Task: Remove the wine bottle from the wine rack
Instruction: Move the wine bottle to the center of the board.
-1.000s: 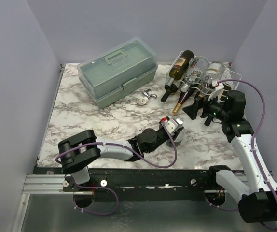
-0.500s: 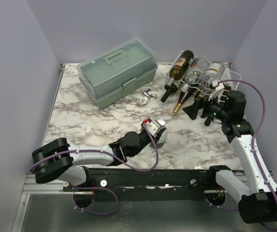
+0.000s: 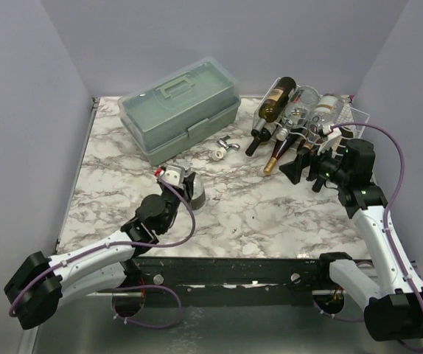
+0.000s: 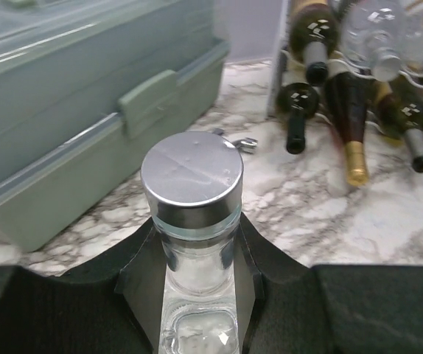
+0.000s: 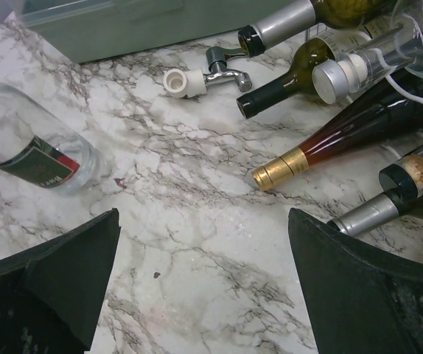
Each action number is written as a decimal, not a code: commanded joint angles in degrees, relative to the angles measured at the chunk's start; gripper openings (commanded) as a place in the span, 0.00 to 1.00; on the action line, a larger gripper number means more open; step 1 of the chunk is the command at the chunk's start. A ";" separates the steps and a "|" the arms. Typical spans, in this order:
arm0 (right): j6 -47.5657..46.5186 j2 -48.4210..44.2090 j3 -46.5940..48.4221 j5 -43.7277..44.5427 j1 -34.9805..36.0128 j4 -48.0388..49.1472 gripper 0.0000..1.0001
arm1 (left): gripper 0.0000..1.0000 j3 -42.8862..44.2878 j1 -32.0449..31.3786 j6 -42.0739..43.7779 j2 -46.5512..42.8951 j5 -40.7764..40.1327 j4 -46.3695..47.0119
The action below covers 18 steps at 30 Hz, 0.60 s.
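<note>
The white wire wine rack (image 3: pixel 342 116) stands at the back right with several bottles lying in it, their necks pointing toward the table's middle. My left gripper (image 3: pixel 180 183) is shut on a clear glass wine bottle (image 3: pixel 191 190), away from the rack and in front of the toolbox. In the left wrist view the black fingers (image 4: pixel 141 269) clamp the bottle (image 4: pixel 193 221) just below its silver cap. My right gripper (image 3: pixel 306 173) is open, high over the marble beside the rack's front; its jaws (image 5: pixel 204 221) hold nothing. A gold-capped dark bottle (image 5: pixel 344 136) lies just beyond them.
A pale green toolbox (image 3: pixel 180 109) sits at the back left. A small metal and white fitting (image 3: pixel 222 147) lies between toolbox and rack. Grey walls close in the table on three sides. The held bottle's labelled body (image 5: pixel 35 151) shows at the left in the right wrist view.
My left arm has swung left across the table with the clear bottle, from the middle to a spot in front of the toolbox. The right arm has not moved.
</note>
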 commanded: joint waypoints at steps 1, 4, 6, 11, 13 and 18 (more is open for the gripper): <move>-1.20 -0.60 -0.52 -0.71 -0.31 0.98 1.00 | 0.00 -0.25 6.30 -3.12 -7.52 -5.83 5.19; -1.29 -0.57 -0.51 -0.80 -0.42 0.92 1.00 | 0.00 -1.04 10.83 -4.73 -10.15 -7.63 3.71; -1.29 -0.54 -0.53 -0.91 -0.34 0.90 0.99 | 0.00 -1.28 13.53 -5.07 -11.40 -8.54 3.22; -1.38 -0.57 -0.43 -1.32 -0.33 0.85 1.00 | 0.00 -0.42 20.90 -6.88 -11.91 -8.80 1.91; -1.38 -0.61 -0.42 -1.31 -0.36 0.73 1.00 | 0.00 0.27 23.65 -8.01 -11.16 -9.14 1.22; -1.46 -0.74 -0.40 -1.35 -0.32 0.71 0.99 | 0.00 2.16 29.57 -8.93 -8.24 -9.92 0.82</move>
